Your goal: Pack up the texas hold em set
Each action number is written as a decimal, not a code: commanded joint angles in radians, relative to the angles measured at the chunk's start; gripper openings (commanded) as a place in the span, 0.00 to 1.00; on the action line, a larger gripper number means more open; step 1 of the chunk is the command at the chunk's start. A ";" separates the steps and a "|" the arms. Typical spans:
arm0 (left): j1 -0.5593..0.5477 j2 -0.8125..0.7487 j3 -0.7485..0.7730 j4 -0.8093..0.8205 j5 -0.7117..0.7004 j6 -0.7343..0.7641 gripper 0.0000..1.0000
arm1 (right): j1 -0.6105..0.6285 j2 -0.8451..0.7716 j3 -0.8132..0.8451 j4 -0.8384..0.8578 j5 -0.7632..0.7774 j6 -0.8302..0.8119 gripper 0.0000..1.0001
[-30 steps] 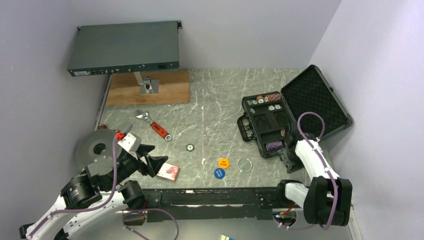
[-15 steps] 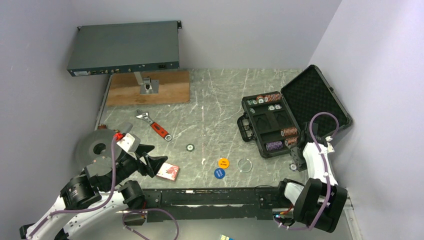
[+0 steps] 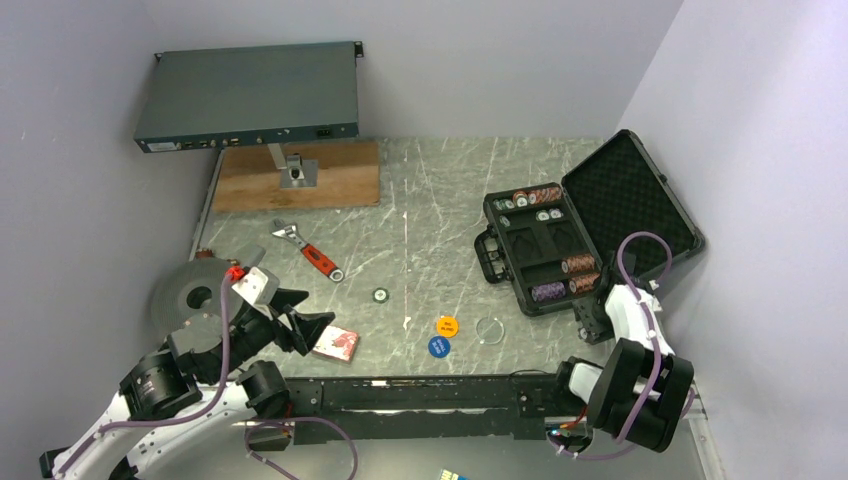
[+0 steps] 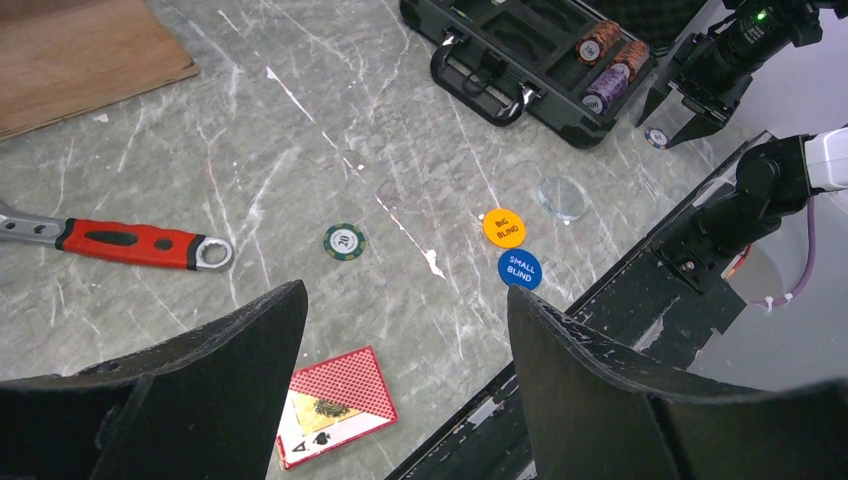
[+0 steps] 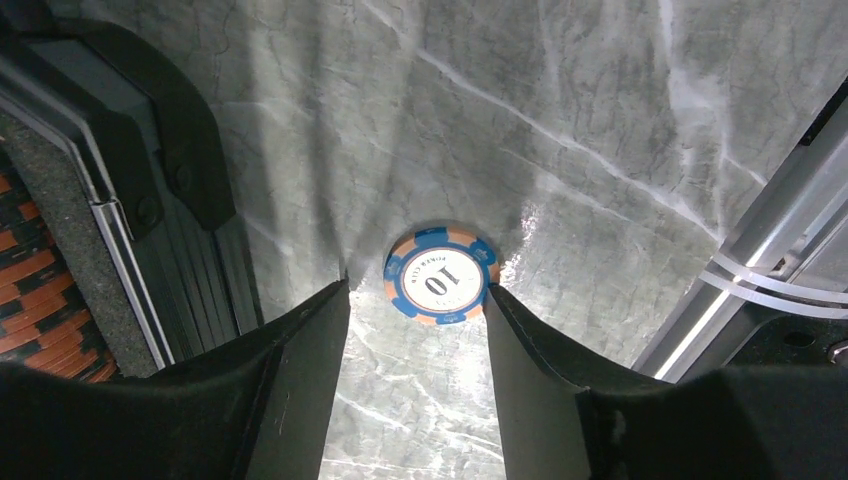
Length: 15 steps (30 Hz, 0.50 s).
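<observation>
The black case (image 3: 545,255) lies open at the right with its lid (image 3: 630,200) leaning back and chip stacks (image 3: 565,278) in its slots. My right gripper (image 5: 415,290) is low at the case's near corner, open around a blue-and-orange "10" chip (image 5: 441,274) flat on the table. The chip touches one fingertip and stands clear of the other. My left gripper (image 4: 405,295) hangs open above the red card deck (image 4: 335,400). A green chip (image 4: 344,241), an orange disc (image 4: 503,228), a blue disc (image 4: 520,269) and a clear disc (image 4: 563,196) lie loose mid-table.
A red-handled wrench (image 3: 315,255) lies left of centre. A wooden board (image 3: 295,175) and a grey rack box (image 3: 250,95) stand at the back left. A grey round plate (image 3: 185,295) sits by the left arm. A black rail (image 3: 420,395) runs along the front edge.
My right gripper has left the case's near slots and come down beside its near corner over the "10" chip, its jaws narrowing. The left arm has not moved.
</observation>
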 commanded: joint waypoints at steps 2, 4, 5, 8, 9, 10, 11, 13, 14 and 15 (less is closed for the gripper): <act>-0.007 -0.009 -0.001 0.007 -0.009 0.000 0.79 | -0.027 0.030 -0.014 0.028 0.000 0.019 0.55; -0.008 -0.009 0.001 0.006 -0.013 -0.002 0.79 | -0.028 0.041 0.003 0.008 -0.003 0.016 0.57; -0.009 -0.011 0.001 0.005 -0.015 -0.003 0.79 | -0.029 0.044 0.016 -0.005 -0.002 0.014 0.59; -0.010 -0.012 0.001 0.004 -0.022 -0.003 0.79 | -0.029 0.036 0.024 -0.014 -0.010 0.011 0.63; -0.010 -0.012 0.001 0.004 -0.023 -0.003 0.79 | -0.029 0.035 0.018 -0.010 -0.020 0.010 0.65; -0.010 -0.011 0.001 0.004 -0.022 -0.003 0.79 | -0.029 0.040 0.012 -0.008 -0.034 0.011 0.65; -0.011 -0.011 0.001 0.003 -0.022 -0.003 0.79 | -0.029 0.047 0.007 -0.016 -0.044 0.020 0.66; -0.011 -0.008 0.001 0.003 -0.022 -0.004 0.79 | -0.029 0.054 0.004 -0.025 -0.055 0.025 0.68; -0.012 -0.007 0.000 0.003 -0.024 -0.004 0.79 | -0.029 0.050 0.006 -0.031 -0.052 0.029 0.69; -0.012 -0.005 -0.001 0.004 -0.028 -0.003 0.80 | -0.029 0.046 0.014 -0.038 -0.044 0.030 0.71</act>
